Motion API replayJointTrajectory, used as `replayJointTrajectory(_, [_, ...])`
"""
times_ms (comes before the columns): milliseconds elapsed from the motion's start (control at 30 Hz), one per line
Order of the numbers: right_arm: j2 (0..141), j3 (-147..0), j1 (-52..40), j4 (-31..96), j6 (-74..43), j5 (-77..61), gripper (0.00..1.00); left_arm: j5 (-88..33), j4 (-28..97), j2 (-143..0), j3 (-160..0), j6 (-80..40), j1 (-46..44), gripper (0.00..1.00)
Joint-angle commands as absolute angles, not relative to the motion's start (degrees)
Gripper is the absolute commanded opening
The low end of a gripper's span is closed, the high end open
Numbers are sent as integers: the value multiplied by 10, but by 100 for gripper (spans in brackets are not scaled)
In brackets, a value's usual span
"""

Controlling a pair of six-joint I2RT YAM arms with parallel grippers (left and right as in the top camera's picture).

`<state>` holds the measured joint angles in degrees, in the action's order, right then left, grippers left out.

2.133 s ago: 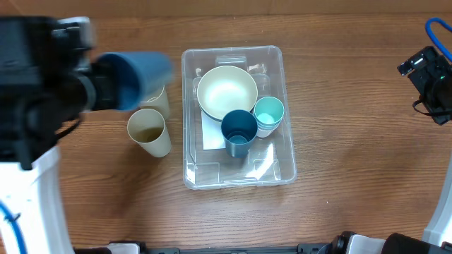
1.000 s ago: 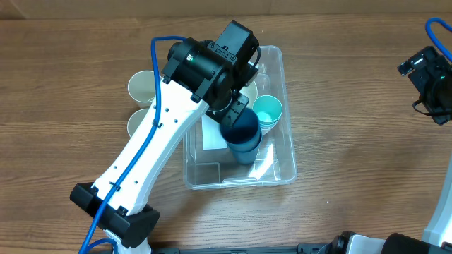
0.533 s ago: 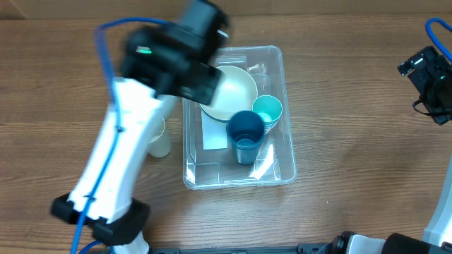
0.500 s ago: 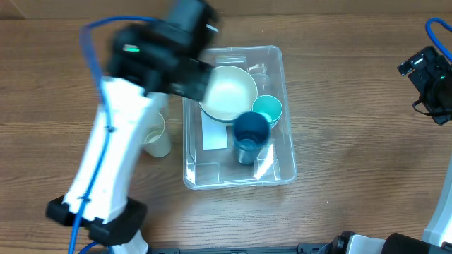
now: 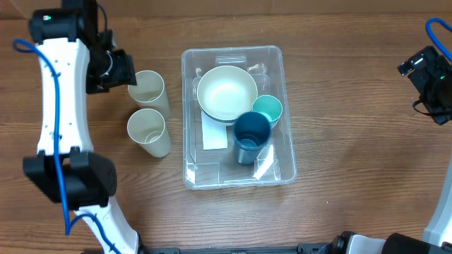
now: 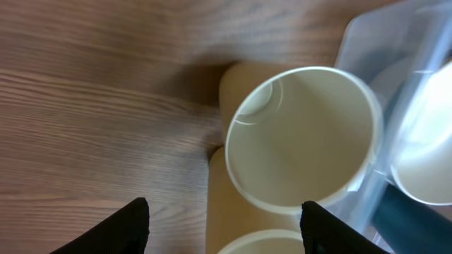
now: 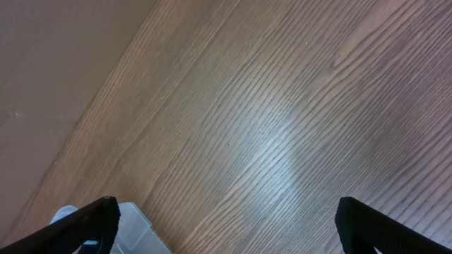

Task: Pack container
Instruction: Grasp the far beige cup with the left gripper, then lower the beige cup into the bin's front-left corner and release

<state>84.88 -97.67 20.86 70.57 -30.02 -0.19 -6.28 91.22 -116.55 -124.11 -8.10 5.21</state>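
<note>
Looking down from overhead, the large clear rectangular plastic container [image 5: 283, 166] sits mid-desk [image 5: 353, 155], holding a round cream bowl [image 5: 226, 93], a dark blue cup [image 5: 251, 132] and a teal cup [image 5: 269, 109]. Two tall cream cups stand just left of it, the far cream cup [image 5: 148, 87] and the near cream cup [image 5: 147, 130]. The left end effector [image 5: 126, 69] hovers beside the far one. The right end effector [image 5: 422, 70] hangs well apart at the desk's right edge.

At the left wrist, the fingers are spread wide and hold nothing. The far cream cup stands upright ahead of them, a small gap away from the container's wall.

At the right wrist, the fingers gape wide over bare desk, touching nothing.
</note>
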Motion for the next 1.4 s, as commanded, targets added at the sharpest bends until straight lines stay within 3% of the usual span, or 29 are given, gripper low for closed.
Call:
replayJointTrajectory(0, [844,-979,206,704,-305,-3,100,-79,910,-1214,-1232,-56,49,67])
replayJointTrajectory(133, [844,-979,206,704,-305,-3,100,-75,891,-1258,-1231,-53,49,61])
replayJointTrajectory(233, [844,-979,206,704,-305,-3,100,-75,867,-1280,-1232,-53,49,48])
replayJointTrajectory(300, [844,-979,206,704,-305,-3,100,-75,860,-1282,-1232,-53,49,29])
replayJointTrajectory(333, [844,-979,206,704,-305,-3,100,-75,850,-1281,-1233,-54,49,8])
replayJointTrajectory(367, [844,-979,206,704,-305,-3,100,-72,849,-1280,-1238,-59,50,4])
replayJointTrajectory(733, [844,-979,206,704,-305,-3,100,-98,968,-1159,-1526,-79,67,4])
replayJointTrajectory(933, [844,-979,206,704,-305,-3,100,-91,968,-1034,-1520,-80,-80,4])
replayJointTrajectory(1133, [844,-979,206,704,-305,-3,100,37,968,-968,-1445,-121,-245,4])
replayJointTrajectory(1367, [844,-979,206,704,-305,-3,100,19,968,-940,-1273,-156,-258,4])
